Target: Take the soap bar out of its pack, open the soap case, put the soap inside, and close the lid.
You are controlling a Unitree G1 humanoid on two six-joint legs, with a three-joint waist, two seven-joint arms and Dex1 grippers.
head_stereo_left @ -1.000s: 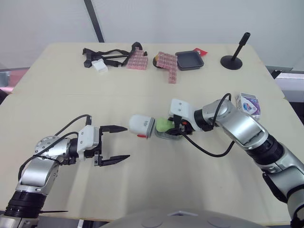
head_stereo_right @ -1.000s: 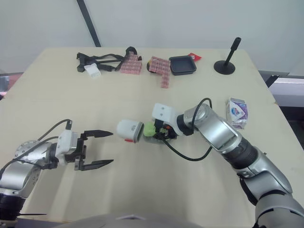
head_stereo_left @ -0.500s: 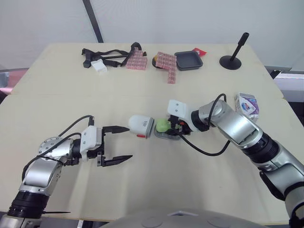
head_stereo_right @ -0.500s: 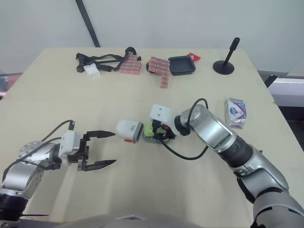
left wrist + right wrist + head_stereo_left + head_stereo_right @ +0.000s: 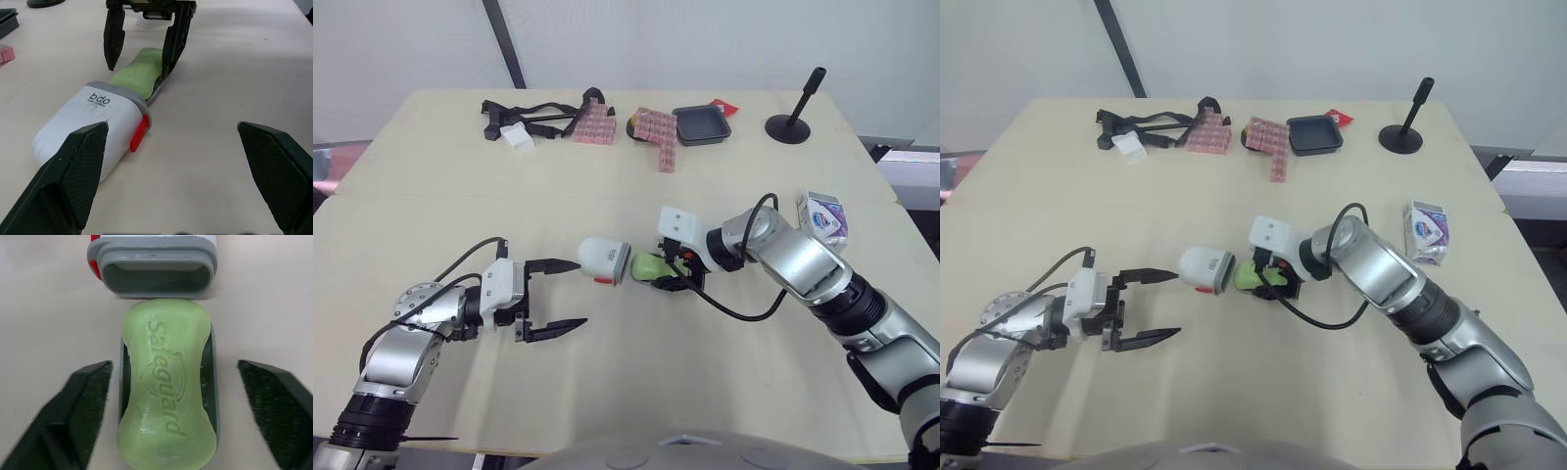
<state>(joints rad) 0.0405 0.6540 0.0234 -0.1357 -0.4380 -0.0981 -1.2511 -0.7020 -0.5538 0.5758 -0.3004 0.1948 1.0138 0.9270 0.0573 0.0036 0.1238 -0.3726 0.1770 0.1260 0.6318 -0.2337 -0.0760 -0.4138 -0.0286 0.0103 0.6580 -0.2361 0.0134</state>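
Observation:
The green soap bar (image 5: 166, 391) lies on the grey inner tray (image 5: 209, 382), just in front of the mouth of the white soap case (image 5: 604, 259) with its red latch (image 5: 139, 134). My right gripper (image 5: 671, 269) is open and straddles the soap, a finger (image 5: 85, 401) on each side with a gap to the bar. Left of the case, my left gripper (image 5: 576, 293) is open and low over the table, its upper fingertip close to the case's closed end. The white and purple soap pack (image 5: 822, 215) lies at the table's right edge.
Along the far edge are a black strap (image 5: 533, 113) with a white piece (image 5: 519, 137), pink block clusters (image 5: 597, 122) (image 5: 658, 135), a black tray (image 5: 703, 124) and a black stand (image 5: 793, 122). A cable loops beside each wrist.
The soap has come down flat onto the tray and sits nearer the case mouth. My right gripper shifted slightly left; the left gripper edged right toward the case.

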